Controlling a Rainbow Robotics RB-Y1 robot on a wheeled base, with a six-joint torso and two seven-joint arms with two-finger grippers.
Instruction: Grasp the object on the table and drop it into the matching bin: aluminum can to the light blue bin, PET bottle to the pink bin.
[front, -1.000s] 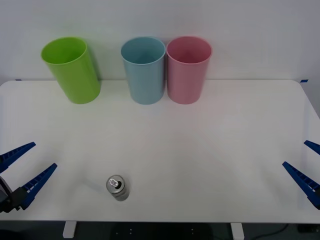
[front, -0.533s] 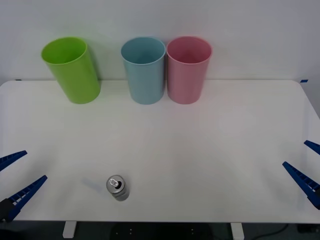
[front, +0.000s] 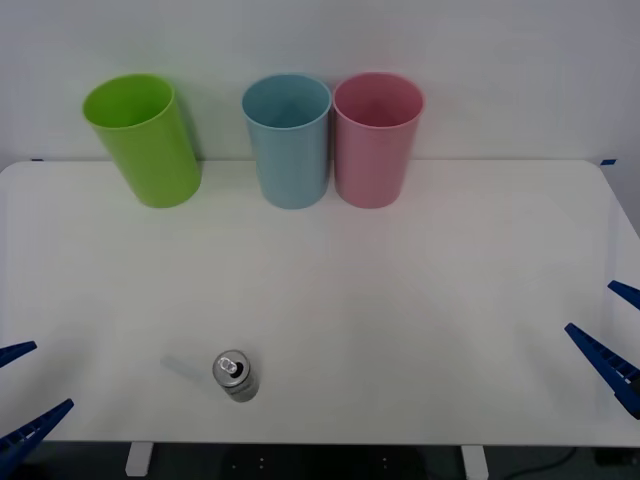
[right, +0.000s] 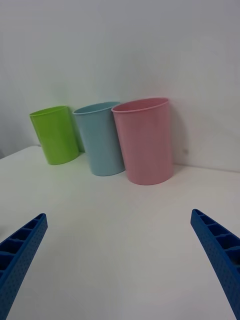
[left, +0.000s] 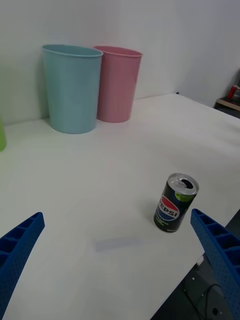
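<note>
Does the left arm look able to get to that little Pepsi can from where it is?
Probably yes. The left gripper sits open at the table's near left edge, and only bare tabletop lies between it and the upright Pepsi can.

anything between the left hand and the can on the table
Nothing solid. In the front view, bare table separates the open left hand from the upright aluminum can, with just a faint pale mark on the surface beside the can.

Bright, even, diffuse light washes the white table (front: 420, 300) to near glare around the aluminum can (front: 235, 375), which casts only a faint soft shadow to its left, while the bins behind it throw pale shadows on the wall, and everything stays reasonably sharp.
</note>
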